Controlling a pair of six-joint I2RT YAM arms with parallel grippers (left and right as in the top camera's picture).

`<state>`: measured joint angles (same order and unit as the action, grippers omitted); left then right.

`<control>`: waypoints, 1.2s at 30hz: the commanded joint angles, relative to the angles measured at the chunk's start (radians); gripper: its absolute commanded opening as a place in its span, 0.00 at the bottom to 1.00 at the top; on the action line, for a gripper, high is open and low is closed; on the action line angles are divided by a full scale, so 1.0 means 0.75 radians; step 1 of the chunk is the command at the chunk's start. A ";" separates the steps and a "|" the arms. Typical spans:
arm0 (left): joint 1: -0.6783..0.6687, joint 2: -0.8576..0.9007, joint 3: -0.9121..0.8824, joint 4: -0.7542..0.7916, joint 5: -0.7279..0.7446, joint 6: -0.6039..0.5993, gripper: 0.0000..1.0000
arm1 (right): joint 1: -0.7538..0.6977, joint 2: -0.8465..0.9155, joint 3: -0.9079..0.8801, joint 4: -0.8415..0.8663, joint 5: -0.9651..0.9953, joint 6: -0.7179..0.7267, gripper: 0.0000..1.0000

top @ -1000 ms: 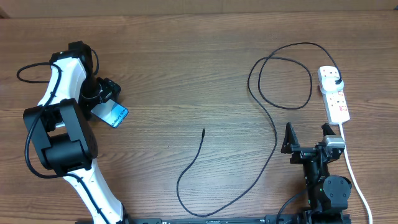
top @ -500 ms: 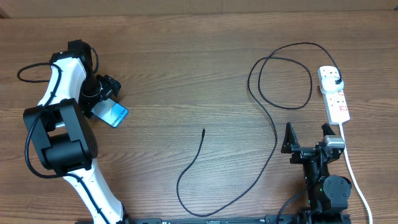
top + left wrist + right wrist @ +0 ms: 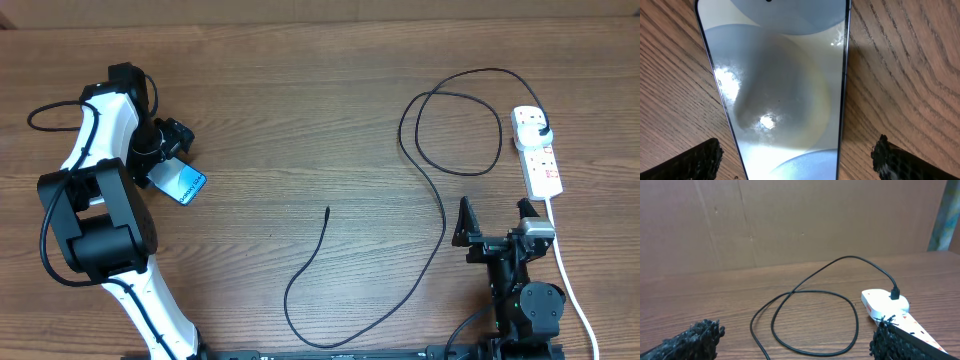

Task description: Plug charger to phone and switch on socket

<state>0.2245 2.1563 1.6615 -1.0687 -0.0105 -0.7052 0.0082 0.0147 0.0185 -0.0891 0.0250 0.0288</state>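
The phone (image 3: 185,185) lies flat on the wooden table at the left, its screen lit light blue. My left gripper (image 3: 166,150) hovers over its far end, open; in the left wrist view the phone (image 3: 780,85) fills the space between the spread fingers of that gripper (image 3: 796,150), and neither finger touches its edges. The charger (image 3: 441,205) is a thin black cable looping across the right half. Its connector tip (image 3: 328,210) lies free mid-table and its plug head (image 3: 540,124) sits in the white socket (image 3: 543,160). My right gripper (image 3: 495,218) stands open near the front, left of the socket (image 3: 887,303).
The socket's white lead (image 3: 570,285) runs toward the front edge beside the right arm's base. A thin black wire (image 3: 45,110) loops at the left arm. A brown cardboard wall (image 3: 790,220) stands behind the table.
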 commanded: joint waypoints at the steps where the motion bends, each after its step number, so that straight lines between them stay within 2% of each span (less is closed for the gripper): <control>1: 0.011 0.020 -0.005 0.001 -0.001 -0.029 1.00 | 0.008 -0.016 -0.014 0.008 -0.005 -0.005 1.00; 36: 0.017 0.021 -0.005 -0.019 -0.031 -0.103 1.00 | 0.008 -0.016 -0.014 0.008 -0.005 -0.005 1.00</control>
<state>0.2298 2.1563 1.6615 -1.0771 -0.0124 -0.7612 0.0082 0.0147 0.0185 -0.0895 0.0254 0.0288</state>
